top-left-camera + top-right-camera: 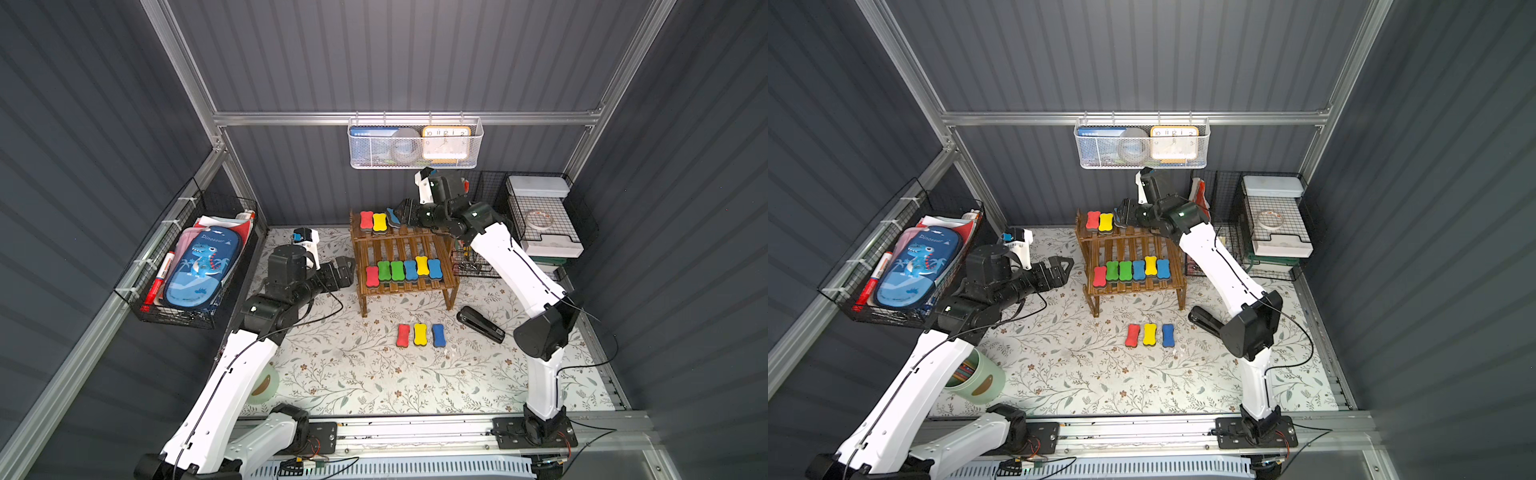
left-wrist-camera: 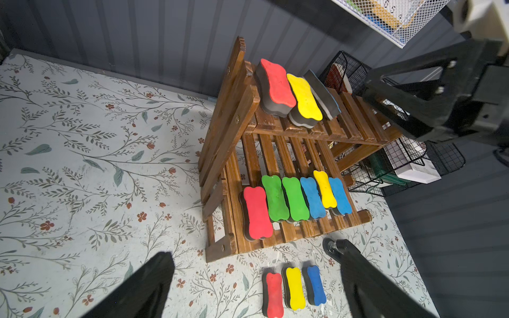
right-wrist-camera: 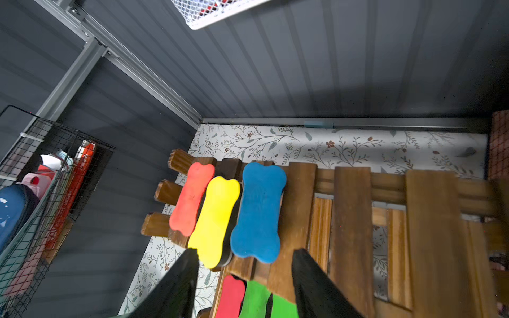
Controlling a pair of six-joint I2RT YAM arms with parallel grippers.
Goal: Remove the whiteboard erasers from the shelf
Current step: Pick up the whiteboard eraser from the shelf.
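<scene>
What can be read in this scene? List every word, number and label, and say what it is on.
"Dinosaur": on the blue pencil case.
"10 11 12 1 2": numerals on the yellow clock in the white mesh basket.
Too small or blurred: print on the red marker and the blue box beside the clock.

Enclosure: dark grey ribbed walls (image 1: 291, 54), aluminium frame rail (image 1: 270, 118). Floor is a pale floral mat (image 1: 353, 374). White mesh basket (image 1: 374, 149) hangs on the rear rail. Black wire baskets: left wall (image 1: 224, 205), right rear corner (image 1: 490, 187). Even light.
</scene>
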